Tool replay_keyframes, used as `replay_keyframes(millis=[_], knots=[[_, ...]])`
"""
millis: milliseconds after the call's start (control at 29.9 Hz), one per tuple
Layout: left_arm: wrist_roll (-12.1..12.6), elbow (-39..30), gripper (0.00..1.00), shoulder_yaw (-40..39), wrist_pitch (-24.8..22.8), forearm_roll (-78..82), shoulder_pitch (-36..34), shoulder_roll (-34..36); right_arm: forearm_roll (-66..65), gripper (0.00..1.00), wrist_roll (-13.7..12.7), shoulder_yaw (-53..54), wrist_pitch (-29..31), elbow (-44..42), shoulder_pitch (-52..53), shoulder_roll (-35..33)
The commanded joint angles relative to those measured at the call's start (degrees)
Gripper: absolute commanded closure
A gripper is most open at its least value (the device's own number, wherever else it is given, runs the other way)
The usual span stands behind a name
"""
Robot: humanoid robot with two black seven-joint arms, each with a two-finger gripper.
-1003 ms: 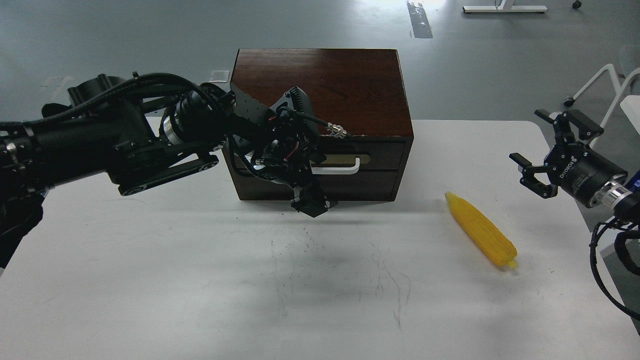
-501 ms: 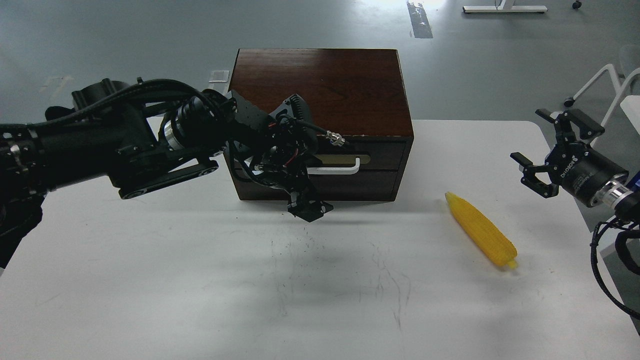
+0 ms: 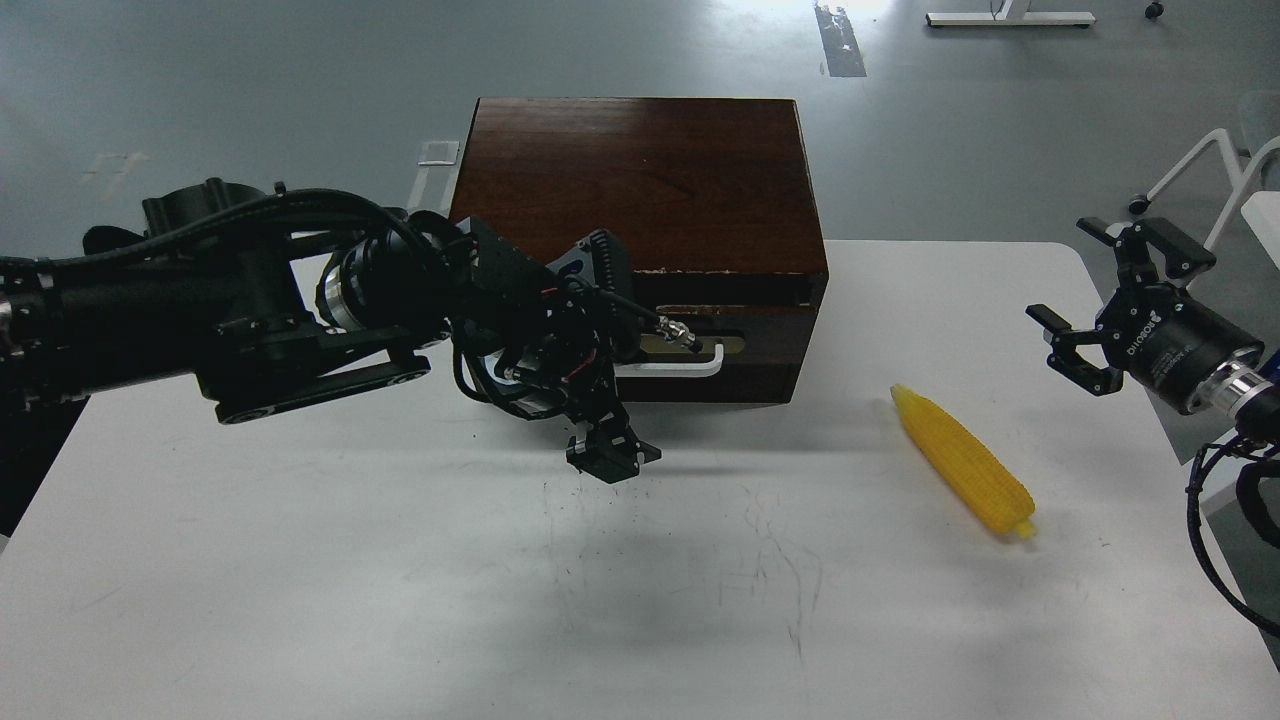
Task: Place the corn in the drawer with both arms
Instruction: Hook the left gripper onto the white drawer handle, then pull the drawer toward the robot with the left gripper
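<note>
The dark brown cabinet [image 3: 640, 180] stands at the back middle of the white table [image 3: 300, 560]. Its drawer [image 3: 750, 375] is pulled out a little, leaving a dark gap under the cabinet's top edge. My left gripper [image 3: 610, 410] is at the left end of the white bar handle [image 3: 680, 365] and is open; one finger [image 3: 605, 455] hangs below. The yellow corn [image 3: 962, 462] lies on the table to the right of the cabinet, stub end towards me. My right gripper [image 3: 1078, 300] is open and empty, above and right of the corn.
A white chair frame [image 3: 1210, 170] stands beyond the table's right edge. The grey floor lies behind the table, with white desk feet [image 3: 1010, 16] at the top. Faint scratch marks cover the table's middle.
My left gripper has moved towards me and down with the handle, and the drawer front has slid out a little. The right arm and the corn have hardly moved.
</note>
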Motion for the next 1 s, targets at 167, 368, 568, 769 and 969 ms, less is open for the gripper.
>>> replay_keyframes(millis=[167,368,568,769,969], knots=[[0.0,-6.4,0.01,-0.1,0.0,-0.3,0.0,3.3,0.0,0.00,0.0,0.0,0.0,0.0,0.0,0.0],[0.0,-10.2,0.01,-0.1,0.0,-0.5,0.0,5.8,0.0,0.00,0.0,0.0,0.0,0.0,0.0,0.0],[0.0,-10.1,0.01,-0.1,0.0,-0.4,-0.3,6.0,0.0,0.00,0.0,0.0,0.0,0.0,0.0,0.0],[0.0,-8.6,0.01,-0.2,0.0,0.1,-0.4,5.9,0.0,0.00,0.0,0.0,0.0,0.0,0.0,0.0],[0.0,-7.8,0.01,-0.2,0.0,1.2,-0.5,5.8,0.0,0.00,0.0,0.0,0.0,0.1,0.0,0.0]])
